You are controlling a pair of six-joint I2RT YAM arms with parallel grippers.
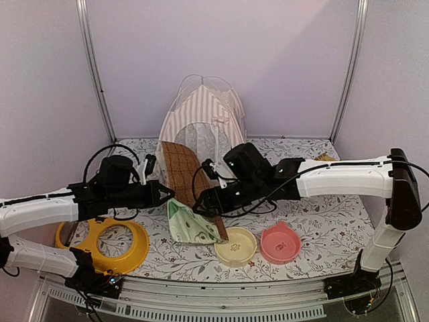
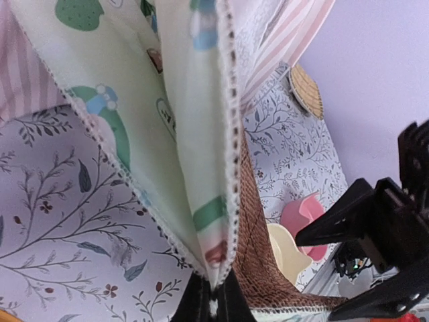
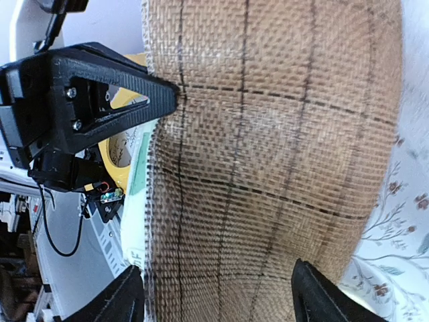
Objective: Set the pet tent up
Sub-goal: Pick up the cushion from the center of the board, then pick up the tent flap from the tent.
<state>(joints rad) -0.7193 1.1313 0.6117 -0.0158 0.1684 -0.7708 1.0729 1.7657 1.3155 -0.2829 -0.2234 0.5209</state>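
Bowls and a bowl stand run along the bottom of the overhead view: a yellow stand with two open holes at lower left, a cream bowl (image 1: 218, 250) and a pink bowl (image 1: 280, 243) at lower centre, all on the flowered table (image 1: 322, 215). Just above them, at centre, the mat (image 1: 181, 164) hangs tilted. Its brown quilted face rises toward the back, and its green printed underside droops to the table beside the cream bowl. Left gripper (image 1: 166, 194) is pressed together on the mat's stitched hem; its wrist view shows the hem nipped at bottom centre. Right gripper (image 1: 204, 199) is spread, with a finger at each lower corner of its wrist view and the brown face lying across the gap, nothing clamped. Tent (image 1: 201, 117) stands upright at upper centre against the back wall, striped roof over a mesh front. The mat's far corner overlaps that front; contact cannot be told. Judgement: the tent looks erected, so the step in hand is getting the mat inside. The single pinch carries everything, so it should stay firm on the hem. Draw the right arm off rightward first, lift the drooping corner clear of the cream bowl, and feed the mat in low, brown side up. Avoid shoving the light tent or its thin poles, which would likely slide or buckle.
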